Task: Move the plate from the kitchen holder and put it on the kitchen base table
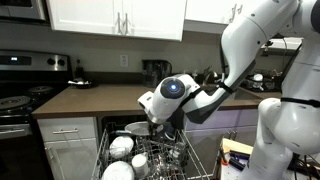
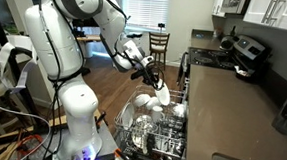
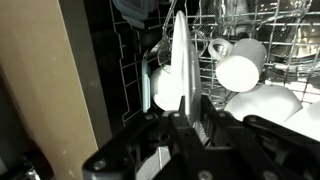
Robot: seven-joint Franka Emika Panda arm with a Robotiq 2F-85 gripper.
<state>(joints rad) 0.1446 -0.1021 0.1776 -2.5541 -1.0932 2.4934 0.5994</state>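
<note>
Wrist view: plate (image 3: 178, 60) upright, edge-on between jaws, clenched on its rim; kitchen holder (image 3: 128, 75) behind.

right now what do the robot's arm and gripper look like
The arm is glossy white, built of thick rounded segments with dark bands at the joints. A round blue disc sits on the wrist housing. The gripper is black and blocky, with two flat fingers.

The white arm (image 2: 105, 23) bends low over the dishwasher rack (image 2: 151, 147) — its gripper (image 2: 153, 86) clasps a white plate (image 2: 162, 95) just above the other dishes (image 2: 144, 116), beside the brown countertop (image 2: 232, 110).
</note>
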